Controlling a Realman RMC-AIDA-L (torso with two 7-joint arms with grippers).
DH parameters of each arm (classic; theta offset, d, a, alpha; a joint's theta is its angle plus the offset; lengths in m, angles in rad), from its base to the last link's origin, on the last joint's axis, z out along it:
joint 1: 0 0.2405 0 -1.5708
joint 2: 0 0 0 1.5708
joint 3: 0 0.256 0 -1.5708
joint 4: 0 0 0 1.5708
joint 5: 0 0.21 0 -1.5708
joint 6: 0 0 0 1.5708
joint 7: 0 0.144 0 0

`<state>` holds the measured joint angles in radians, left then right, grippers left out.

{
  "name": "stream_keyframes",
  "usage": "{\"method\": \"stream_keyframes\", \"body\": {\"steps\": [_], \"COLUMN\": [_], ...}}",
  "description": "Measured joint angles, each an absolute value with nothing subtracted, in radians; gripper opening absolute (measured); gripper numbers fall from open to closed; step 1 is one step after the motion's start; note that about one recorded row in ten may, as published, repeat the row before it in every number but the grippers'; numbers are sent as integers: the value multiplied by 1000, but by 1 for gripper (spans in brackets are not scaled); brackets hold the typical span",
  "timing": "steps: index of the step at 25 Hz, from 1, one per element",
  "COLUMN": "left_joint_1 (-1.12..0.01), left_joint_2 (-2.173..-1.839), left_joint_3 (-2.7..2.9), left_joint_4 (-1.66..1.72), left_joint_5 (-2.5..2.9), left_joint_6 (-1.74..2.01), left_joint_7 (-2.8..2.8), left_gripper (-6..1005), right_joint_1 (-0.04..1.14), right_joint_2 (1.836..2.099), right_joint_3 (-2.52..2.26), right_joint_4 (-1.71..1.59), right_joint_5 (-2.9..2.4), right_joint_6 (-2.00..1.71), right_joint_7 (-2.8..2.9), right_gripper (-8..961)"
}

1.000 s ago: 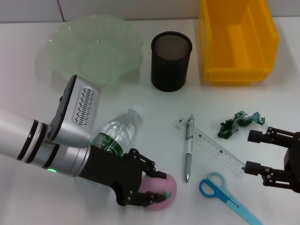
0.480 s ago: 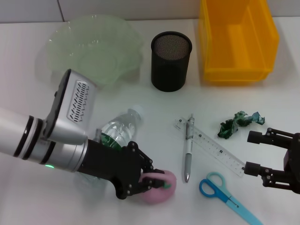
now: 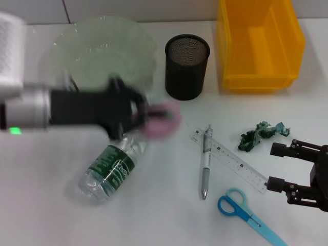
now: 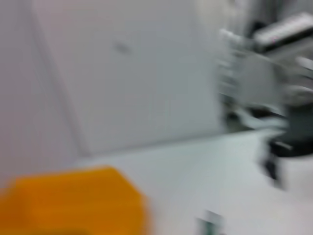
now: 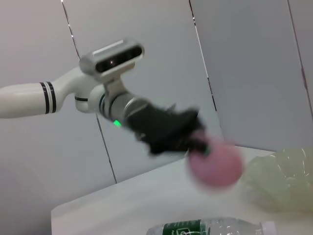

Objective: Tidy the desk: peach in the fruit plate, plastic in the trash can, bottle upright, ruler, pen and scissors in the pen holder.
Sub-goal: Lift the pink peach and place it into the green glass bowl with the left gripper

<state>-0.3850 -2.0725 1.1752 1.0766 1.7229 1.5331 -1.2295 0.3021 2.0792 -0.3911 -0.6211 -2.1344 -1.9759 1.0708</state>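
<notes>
White desk (image 3: 154, 205), left hand (image 3: 146, 114) airborne w/ peach (image 3: 163, 118)

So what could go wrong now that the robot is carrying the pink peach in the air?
The left gripper holds the soft pink peach above the table, short of the pale green glass fruit plate. It is moving fast, so the peach might slip out and fall near the clear plastic bottle lying below. The arm could also bump the black mesh pen holder close by.
</notes>
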Motion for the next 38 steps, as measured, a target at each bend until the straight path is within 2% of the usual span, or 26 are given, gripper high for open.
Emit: {"method": "stream_keyframes", "body": {"steps": [5, 8, 10, 11, 13, 22, 28, 31, 36, 38], "left_joint_1": [-394, -459, -459, -517, -560, -592, -579, -572, -523, -494], "left_joint_2": [-2075, -2074, -2074, -2073, -2071, -2077, -2075, -2074, -2070, -2066], "left_joint_3": [1136, 1130, 1130, 1125, 1115, 1111, 1114, 1113, 1095, 1091], "left_joint_4": [998, 856, 856, 747, 671, 564, 562, 563, 577, 583], "left_joint_5": [1535, 1378, 1378, 1303, 1280, 1186, 1179, 1179, 1145, 1130], "left_joint_6": [1337, 1072, 1072, 915, 838, 755, 776, 806, 995, 1131], "left_joint_7": [-1142, -1086, -1086, -1054, -1025, -977, -982, -999, -1019, -1022], "left_gripper": [57, 54, 54, 54, 54, 55, 111, 362, 571, 617], "right_joint_1": [308, 311, 312, 313, 314, 324, 328, 328, 338, 341], "right_joint_2": [2079, 2079, 2078, 2078, 2078, 2079, 2078, 2079, 2076, 2073], "right_joint_3": [-391, -391, -391, -391, -391, -391, -391, -391, -385, -371], "right_joint_4": [-596, -593, -594, -595, -597, -601, -600, -599, -603, -620], "right_joint_5": [-2133, -2132, -2132, -2132, -2132, -2132, -2132, -2132, -2132, -2132], "right_joint_6": [-1975, -1975, -1976, -1978, -1981, -1984, -1983, -1979, -1976, -1979], "right_joint_7": [1071, 1071, 1077, 1084, 1094, 1118, 1120, 1116, 1135, 1169], "right_gripper": [732, 731, 731, 731, 731, 730, 729, 729, 728, 728]}}
